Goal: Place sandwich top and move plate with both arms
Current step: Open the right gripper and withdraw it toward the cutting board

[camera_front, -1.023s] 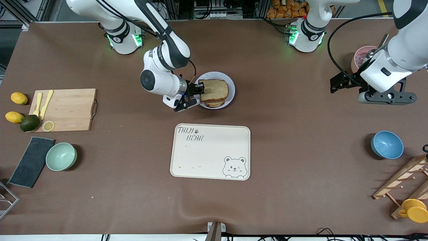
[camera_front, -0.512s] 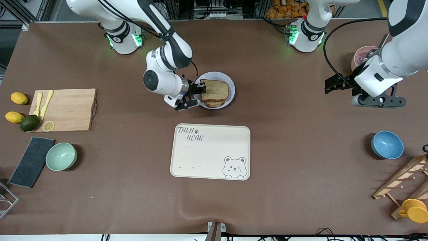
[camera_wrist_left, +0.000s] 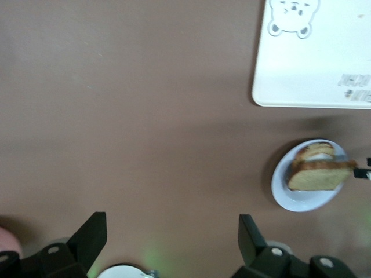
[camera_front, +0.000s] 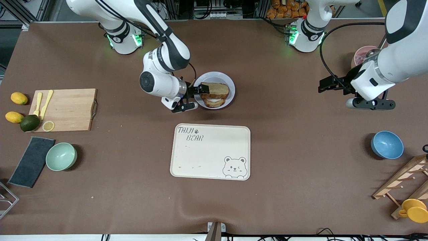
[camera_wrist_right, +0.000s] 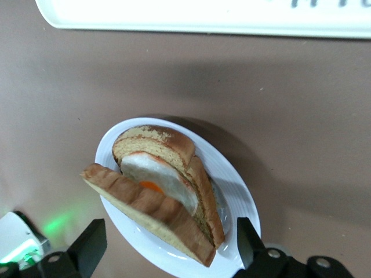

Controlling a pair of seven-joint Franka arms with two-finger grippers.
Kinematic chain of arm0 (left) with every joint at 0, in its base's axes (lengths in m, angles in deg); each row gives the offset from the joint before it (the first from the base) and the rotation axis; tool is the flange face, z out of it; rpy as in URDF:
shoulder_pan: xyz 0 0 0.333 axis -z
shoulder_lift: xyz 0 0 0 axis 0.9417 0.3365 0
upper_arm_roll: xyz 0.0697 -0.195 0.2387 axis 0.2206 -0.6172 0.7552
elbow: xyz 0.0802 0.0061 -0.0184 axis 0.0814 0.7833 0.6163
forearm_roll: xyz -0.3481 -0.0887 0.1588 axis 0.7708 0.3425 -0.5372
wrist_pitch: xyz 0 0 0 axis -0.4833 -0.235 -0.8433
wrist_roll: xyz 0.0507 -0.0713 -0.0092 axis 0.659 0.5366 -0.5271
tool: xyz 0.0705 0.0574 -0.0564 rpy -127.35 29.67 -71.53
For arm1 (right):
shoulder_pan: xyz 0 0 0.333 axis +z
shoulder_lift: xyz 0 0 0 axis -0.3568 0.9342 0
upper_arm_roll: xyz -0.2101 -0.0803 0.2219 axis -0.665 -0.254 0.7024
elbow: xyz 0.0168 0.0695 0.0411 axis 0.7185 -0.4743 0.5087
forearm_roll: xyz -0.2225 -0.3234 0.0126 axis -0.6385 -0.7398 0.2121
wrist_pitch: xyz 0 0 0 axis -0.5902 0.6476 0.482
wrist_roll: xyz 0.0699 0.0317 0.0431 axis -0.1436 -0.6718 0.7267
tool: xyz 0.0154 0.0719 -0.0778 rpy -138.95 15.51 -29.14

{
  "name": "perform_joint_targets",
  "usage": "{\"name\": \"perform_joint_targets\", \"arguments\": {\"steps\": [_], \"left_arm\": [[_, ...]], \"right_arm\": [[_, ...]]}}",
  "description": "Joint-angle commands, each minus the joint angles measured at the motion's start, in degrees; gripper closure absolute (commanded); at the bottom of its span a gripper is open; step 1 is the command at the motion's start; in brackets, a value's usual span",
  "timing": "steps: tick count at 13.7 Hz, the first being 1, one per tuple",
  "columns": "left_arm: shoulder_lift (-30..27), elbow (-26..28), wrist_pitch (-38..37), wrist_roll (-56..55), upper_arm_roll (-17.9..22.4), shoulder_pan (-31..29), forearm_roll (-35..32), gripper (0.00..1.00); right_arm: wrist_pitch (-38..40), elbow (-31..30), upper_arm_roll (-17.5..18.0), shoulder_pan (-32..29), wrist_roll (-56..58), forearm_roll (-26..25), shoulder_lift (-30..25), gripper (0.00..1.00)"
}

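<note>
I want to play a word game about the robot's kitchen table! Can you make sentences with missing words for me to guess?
1. The right gripper is at the edge of the round ___.
2. The top bread slice is tipped up over a fried ___.
3. The tray has a drawing of a ___ in one corner.
4. The blue bowl sits toward the ___ arm's end of the table.

Missing words: plate; egg; bear; left.

Even overhead light, soft shadows under the plate (camera_wrist_right: 235, 191); glare whitens the tray (camera_wrist_left: 313, 63); the left wrist view is blurred.
</note>
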Motion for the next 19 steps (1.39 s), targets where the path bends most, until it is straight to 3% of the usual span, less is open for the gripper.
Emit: {"name": "perform_joint_targets", "arguments": {"steps": [1,4,7,11,14,16,19], "left_arm": [[-0.63,4.06,0.33,7.83,-0.26,-4.42,5.65,0.0],[-0.19,10.47,1.74,21.61,-0.26,-8.73,13.37,0.0],[5.06,10.85,1.57,28.77,-0.26,-9.71,18.65,0.0],[13.69,11.89,2.44,36.16,-0.78,-7.35,26.75,0.0],[13.96,18.82,11.73,41.41,-3.58,-5.93,32.09,0.0],[13.43,22.78,13.51,46.33,-4.12,-6.02,33.08,0.0],[14.22,24.99,17.28,49.24,-6.23,-5.06,36.4,0.0]], "right_arm": [[7.42,1.8,-0.97,-5.63,-0.75,-3.42,-2.31,0.0],[18.63,7.3,-5.09,-11.25,-0.93,-12.91,-3.46,0.0],[34.04,18.03,-6.86,-19.94,0.99,-26.08,-2.75,0.0],[39.52,24.73,-7.04,-30.23,11.44,-32.0,-2.23,0.0],[39.52,28.85,-7.12,-36.39,17.68,-33.85,-2.14,0.0],[40.57,33.42,-7.04,-38.43,21.38,-36.13,-2.22,0.0],[50.13,40.19,-7.3,-38.43,21.22,-37.11,-3.28,0.0]]}}
